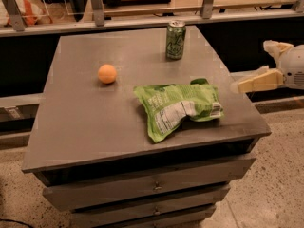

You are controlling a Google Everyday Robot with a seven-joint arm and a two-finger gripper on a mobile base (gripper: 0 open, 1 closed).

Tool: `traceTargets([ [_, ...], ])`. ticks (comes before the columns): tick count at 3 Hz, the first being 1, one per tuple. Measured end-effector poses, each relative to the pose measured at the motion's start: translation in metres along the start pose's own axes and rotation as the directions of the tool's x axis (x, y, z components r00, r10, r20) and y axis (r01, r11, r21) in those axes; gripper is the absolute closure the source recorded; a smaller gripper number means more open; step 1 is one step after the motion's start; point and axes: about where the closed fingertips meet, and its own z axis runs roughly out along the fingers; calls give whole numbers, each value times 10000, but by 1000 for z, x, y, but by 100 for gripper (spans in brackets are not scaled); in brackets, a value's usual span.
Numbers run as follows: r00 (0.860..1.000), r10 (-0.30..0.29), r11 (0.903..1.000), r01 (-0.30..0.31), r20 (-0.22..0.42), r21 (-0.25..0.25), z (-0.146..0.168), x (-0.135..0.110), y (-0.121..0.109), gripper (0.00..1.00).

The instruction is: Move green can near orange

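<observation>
The green can stands upright near the far edge of the grey cabinet top, right of centre. The orange lies on the left part of the top, well apart from the can. My gripper hovers off the cabinet's right edge, right of the can and somewhat nearer the camera. Its two pale fingers are spread apart and hold nothing.
A crinkled green chip bag lies flat on the front right of the top, between the gripper and the orange. A railing with metal posts runs behind the cabinet. Drawers face the front.
</observation>
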Motion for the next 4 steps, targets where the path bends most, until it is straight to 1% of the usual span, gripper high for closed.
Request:
traceTargets([
  [1, 10000, -1, 10000, 1, 0, -2, 0, 0, 0, 0],
  [2, 9993, 154, 9998, -158, 343, 115, 13, -2, -1, 0],
  [3, 9956, 307, 9995, -312, 889, 36, 40, -7, -9, 0],
  [4, 9917, 288, 9996, -287, 1249, -22, 73, -10, -22, 0],
])
